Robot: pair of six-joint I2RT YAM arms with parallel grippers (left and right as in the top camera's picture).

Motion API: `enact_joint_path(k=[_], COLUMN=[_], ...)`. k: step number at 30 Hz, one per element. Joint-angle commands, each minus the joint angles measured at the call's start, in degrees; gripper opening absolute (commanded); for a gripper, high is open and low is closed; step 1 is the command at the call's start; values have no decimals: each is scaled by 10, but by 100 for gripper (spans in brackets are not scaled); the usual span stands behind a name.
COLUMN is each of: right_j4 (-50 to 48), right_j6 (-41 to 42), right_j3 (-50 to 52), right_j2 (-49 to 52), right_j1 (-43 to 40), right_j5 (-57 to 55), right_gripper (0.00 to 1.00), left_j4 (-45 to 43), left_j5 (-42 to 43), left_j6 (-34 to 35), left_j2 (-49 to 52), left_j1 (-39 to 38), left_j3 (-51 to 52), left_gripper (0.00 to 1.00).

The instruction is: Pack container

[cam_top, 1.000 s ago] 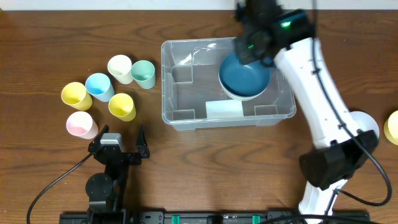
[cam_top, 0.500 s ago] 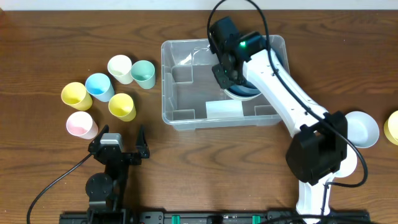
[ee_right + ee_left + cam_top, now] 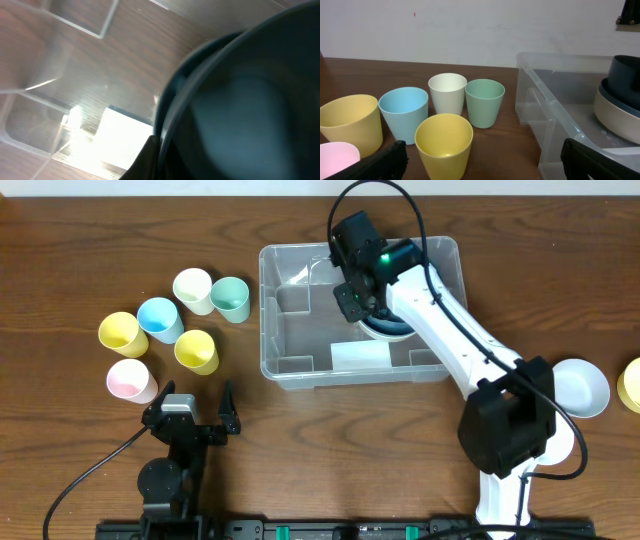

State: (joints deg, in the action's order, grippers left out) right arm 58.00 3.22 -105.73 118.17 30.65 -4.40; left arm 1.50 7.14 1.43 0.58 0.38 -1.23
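Right arm swung left over container [image 3: 266, 310], upper centre; right hand [image 3: 357, 302] stayed clenched on rim of bowl [image 3: 388, 330], inside its right half. Left hand [image 3: 197, 408] stayed open, lower left. Judged: bowl nearly placed; cups [image 3: 160, 320] remained outside.

six pastel cups [image 3: 158, 318] cluster left; white bowl [image 3: 585, 385], perhaps yellow cup [image 3: 632, 385], right.

The right arm [image 3: 445, 315] hides most of the bowls [image 3: 385, 332], and a pink cup [image 3: 335, 157] is cut off.
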Motion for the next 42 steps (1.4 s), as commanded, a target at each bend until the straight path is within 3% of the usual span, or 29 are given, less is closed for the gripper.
enact_joint_path(k=[1, 16, 17, 18, 20, 22, 26, 35, 42], right_j4=[-4, 1, 2, 2, 1, 1, 1, -2, 1], right_j6=[2, 10, 10, 10, 10, 6, -3, -10, -10], right_j3=[1, 2, 2, 2, 1, 1, -1, -1, -13], right_j2=[7, 35, 35, 35, 35, 35, 33, 21, 12], right_j1=[14, 10, 9, 9, 8, 8, 10, 22, 22], right_j5=[2, -18, -18, -18, -23, -27, -27, -33, -53], right_gripper=[3, 3, 7, 24, 44, 49, 48, 25, 21], left_j4=[19, 19, 19, 19, 19, 19, 19, 19, 19], left_j5=[8, 8, 8, 8, 8, 8, 8, 8, 8], left_j6=[-3, -3, -3, -3, -3, -3, -3, -3, -3], left_j2=[-3, -3, -3, -3, -3, -3, -3, -3, -3], left_j1=[3, 3, 3, 3, 3, 3, 3, 3, 3], left_j3=[10, 10, 10, 10, 10, 10, 10, 10, 10], left_gripper=[98, 98, 98, 98, 98, 98, 98, 98, 98])
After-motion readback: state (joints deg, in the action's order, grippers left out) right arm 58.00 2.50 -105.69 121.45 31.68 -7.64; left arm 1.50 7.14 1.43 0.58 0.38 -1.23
